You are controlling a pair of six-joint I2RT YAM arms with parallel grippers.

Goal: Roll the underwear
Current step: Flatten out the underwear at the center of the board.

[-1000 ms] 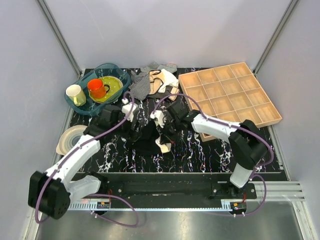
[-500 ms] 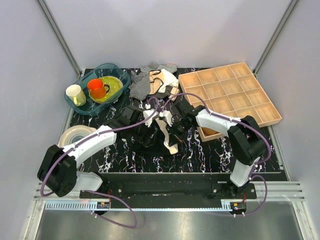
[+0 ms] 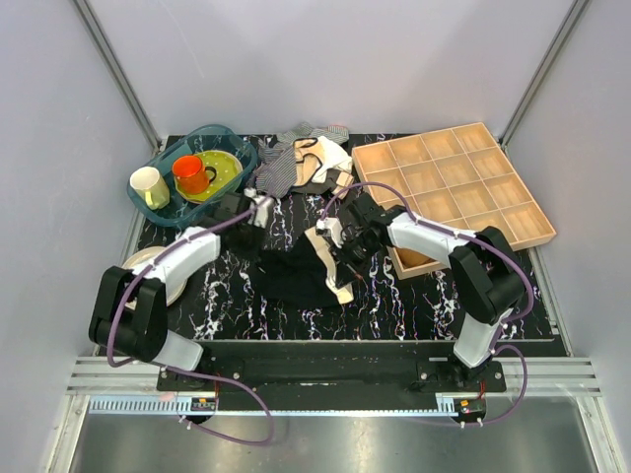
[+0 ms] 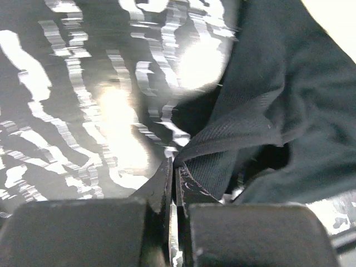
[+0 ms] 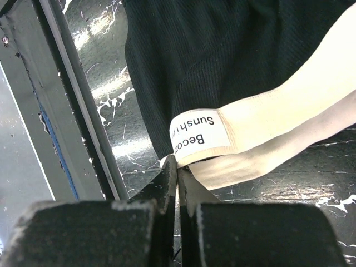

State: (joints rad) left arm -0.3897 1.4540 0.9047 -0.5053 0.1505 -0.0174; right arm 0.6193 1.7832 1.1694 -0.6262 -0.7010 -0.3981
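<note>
The underwear is black with a cream waistband and lies spread on the marbled black mat at the table's middle. My left gripper sits at the garment's far left corner. In the left wrist view its jaws are shut, with a ribbed black edge of the underwear pinched at the tips. My right gripper is at the waistband side. Its jaws are shut on the cream band just below a white printed label.
A blue-tinted bin with mugs and a plate stands at the back left. A pile of striped cloth lies behind the underwear. A wooden compartment tray fills the back right. A cream plate lies by the left arm.
The left gripper moved left from over the garment's middle to its far left corner and went from open to shut on the fabric. The right gripper kept its hold on the waistband.
</note>
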